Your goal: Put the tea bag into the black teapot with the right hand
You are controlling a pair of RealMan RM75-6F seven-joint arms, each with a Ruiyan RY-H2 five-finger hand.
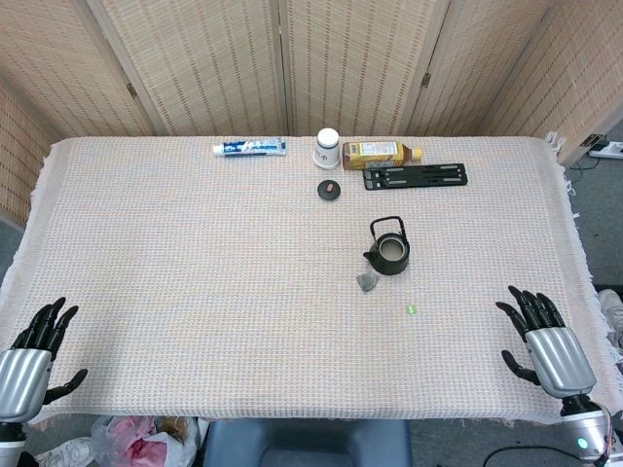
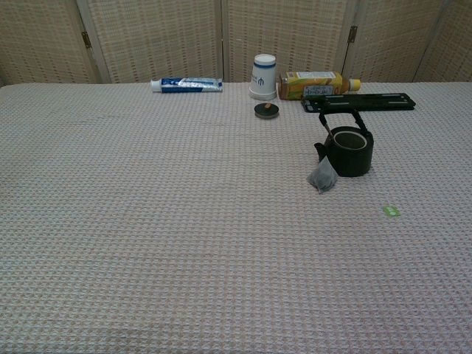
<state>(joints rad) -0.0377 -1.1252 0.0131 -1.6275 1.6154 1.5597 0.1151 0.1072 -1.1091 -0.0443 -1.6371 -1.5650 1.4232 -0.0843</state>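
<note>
The black teapot [image 1: 389, 251] [image 2: 349, 150] stands lidless right of the table's middle, its handle upright. A grey tea bag [image 1: 367, 282] [image 2: 323, 177] lies on the cloth just in front of the pot's spout, with a small green tag [image 1: 412, 309] [image 2: 391, 211] lying apart to its right. My right hand [image 1: 545, 341] hovers over the near right edge, fingers spread, holding nothing, well clear of the tea bag. At the near left corner my left hand [image 1: 34, 350] is likewise spread and empty. Neither hand shows in the chest view.
The teapot's lid [image 1: 329, 189] [image 2: 266, 110] lies behind the pot. Along the far edge sit a toothpaste tube [image 1: 250, 147] [image 2: 186, 85], an upturned paper cup [image 1: 327, 148] [image 2: 264, 76], a lying drink bottle [image 1: 381, 153] [image 2: 318, 84] and a black flat rack [image 1: 416, 176] [image 2: 359, 101].
</note>
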